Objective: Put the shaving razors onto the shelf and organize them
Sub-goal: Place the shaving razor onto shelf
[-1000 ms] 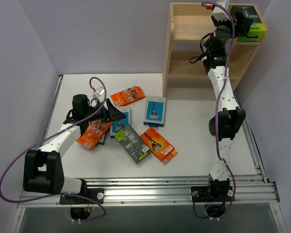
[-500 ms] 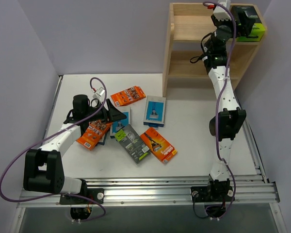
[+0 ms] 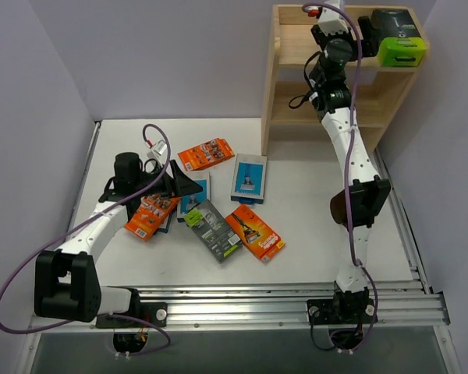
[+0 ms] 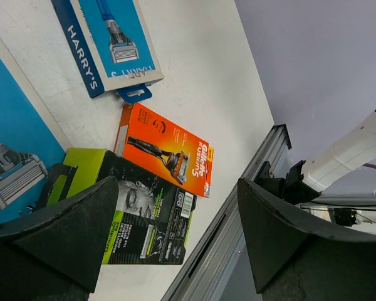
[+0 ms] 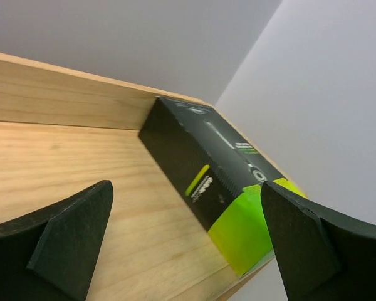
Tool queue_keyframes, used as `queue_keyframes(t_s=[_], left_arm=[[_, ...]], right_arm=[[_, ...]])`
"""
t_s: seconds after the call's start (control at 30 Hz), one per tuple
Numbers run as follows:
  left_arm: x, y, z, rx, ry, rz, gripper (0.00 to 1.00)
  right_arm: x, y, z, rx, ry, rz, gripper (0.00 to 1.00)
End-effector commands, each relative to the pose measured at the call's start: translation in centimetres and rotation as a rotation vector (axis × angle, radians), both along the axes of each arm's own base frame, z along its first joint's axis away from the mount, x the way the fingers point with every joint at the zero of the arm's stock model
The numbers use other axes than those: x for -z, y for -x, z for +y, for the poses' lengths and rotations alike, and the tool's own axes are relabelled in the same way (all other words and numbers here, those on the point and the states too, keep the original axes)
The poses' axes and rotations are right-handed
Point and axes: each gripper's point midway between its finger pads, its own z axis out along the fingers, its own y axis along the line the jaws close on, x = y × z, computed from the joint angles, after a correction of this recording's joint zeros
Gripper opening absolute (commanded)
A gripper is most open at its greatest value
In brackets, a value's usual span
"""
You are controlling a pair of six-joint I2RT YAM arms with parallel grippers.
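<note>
Black box [image 5: 200,163] sits at the right end of the shelf [image 5: 62,163] top. My right pincer [image 5: 185,238] hangs wide open beside it, so I'd back straight out without nudging. Left pincer [image 4: 175,188] is open over the packs [image 4: 166,150] on the table [image 4: 207,63].

Bright, even light falls from overhead, and the white bench [image 3: 312,218] takes it without glare. The packs [image 3: 253,232] cast only short, soft shadows, and the lower tier of the shelf [image 3: 292,39] sits in mild shade. From above everything looks sharp, though the walls [image 3: 31,93] lean outward toward the corners. Close to the lenses, the left gripper [image 4: 177,187] and right gripper [image 5: 187,185] are dark, soft-edged wedges, out of focus. Print on the orange pack [image 4: 166,150] reads crisply. The black box [image 5: 194,157] carries a faint sheen.
</note>
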Motion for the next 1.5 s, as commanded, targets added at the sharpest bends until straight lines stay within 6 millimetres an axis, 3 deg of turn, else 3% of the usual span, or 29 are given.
queue_keyframes(t_s=[0.0, 0.1, 0.17, 0.2, 0.23, 0.33, 0.63, 0.8, 0.83, 0.93, 1.07, 1.13, 1.47], left_arm=[[-2.1, -0.1, 0.0, 0.006, -0.01, -0.096, 0.86], [-2.6, -0.1, 0.0, 0.004, -0.006, -0.11, 0.86], [-2.9, 0.0, 0.0, 0.003, -0.004, -0.118, 0.86], [-3.0, 0.1, 0.1, 0.002, -0.004, -0.124, 0.86], [-3.1, 0.2, 0.0, 0.002, -0.004, -0.129, 0.86], [-3.0, 0.3, 0.0, 0.002, -0.005, -0.129, 0.86], [-3.2, 0.4, -0.1, 0.007, -0.011, -0.134, 0.86], [-3.0, 0.4, 0.2, -0.008, -0.036, -0.12, 0.86], [-3.0, 0.5, 0.2, -0.011, -0.038, -0.123, 0.86], [-3.2, 0.5, 0.5, -0.022, -0.051, -0.133, 0.86], [-3.5, 0.6, 0.5, -0.019, -0.053, -0.139, 0.86], [-3.7, 0.7, 0.6, -0.019, -0.058, -0.146, 0.86], [-3.6, 0.8, 0.6, -0.017, -0.055, -0.14, 0.87]], right_arm=[[-5.8, 4.5, 0.9, -0.036, -0.043, -0.121, 1.0], [-6.7, 6.4, 1.4, -0.047, -0.089, -0.135, 0.95], [-5.7, 7.0, 1.7, -0.059, -0.144, -0.126, 0.86], [-6.9, 8.6, 1.5, -0.071, -0.173, -0.158, 0.83], [-5.3, 8.3, 1.7, -0.09, -0.215, -0.14, 0.76], [-5.6, 10.6, 1.1, -0.098, -0.289, -0.168, 0.64], [-2.2, 12.8, -0.6, -0.082, -0.511, -0.166, 0.63], [-2.2, 14.5, -3.2, -0.178, -0.688, -0.23, 0.63], [-1.9, 14.6, -4.4, -0.178, -0.729, -0.25, 0.64], [-1.7, 14.8, -4.9, -0.229, -0.774, -0.227, 0.71], [-0.9, 14.7, -6.8, -0.267, -0.839, -0.212, 0.71], [-0.6, 14.2, -6.6, -0.311, -0.862, -0.188, 0.68], [-2.5, 12.4, -6.3, -0.459, -0.963, -0.219, 0.61]])
